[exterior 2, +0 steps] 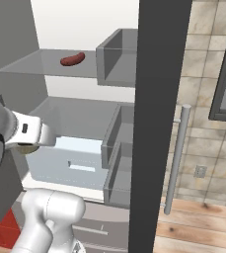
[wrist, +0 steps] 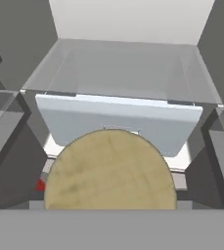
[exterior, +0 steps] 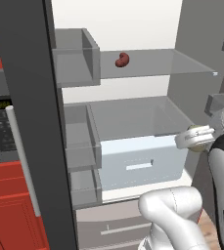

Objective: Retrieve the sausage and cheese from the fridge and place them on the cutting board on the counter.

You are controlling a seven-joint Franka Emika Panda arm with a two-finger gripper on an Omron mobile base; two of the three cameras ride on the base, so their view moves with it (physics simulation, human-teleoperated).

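Pincer (exterior: 197, 141) spread wide, clamped on the cheese (wrist: 110, 171) in front of the fridge drawer (exterior: 143, 163). Puck feels stiff, light, slick-rimmed; I keep rim grip across its width. Sausage (exterior: 122, 59) sits on the shelf above the drawer.

Red cabinets (exterior: 11, 205), microwave (exterior: 1, 127), beige tiled wall (exterior 2: 208, 74), wooden floor (exterior 2: 193, 227)

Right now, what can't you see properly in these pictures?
- Hand: only its fingertips show on either side of the cheese in the hand view, so the grip itself is unclear.
- Cheese: its lower part is cut off at the bottom of the hand view; in the base views the hand covers most of it.
- Fridge: its dark door blocks part of both base views.
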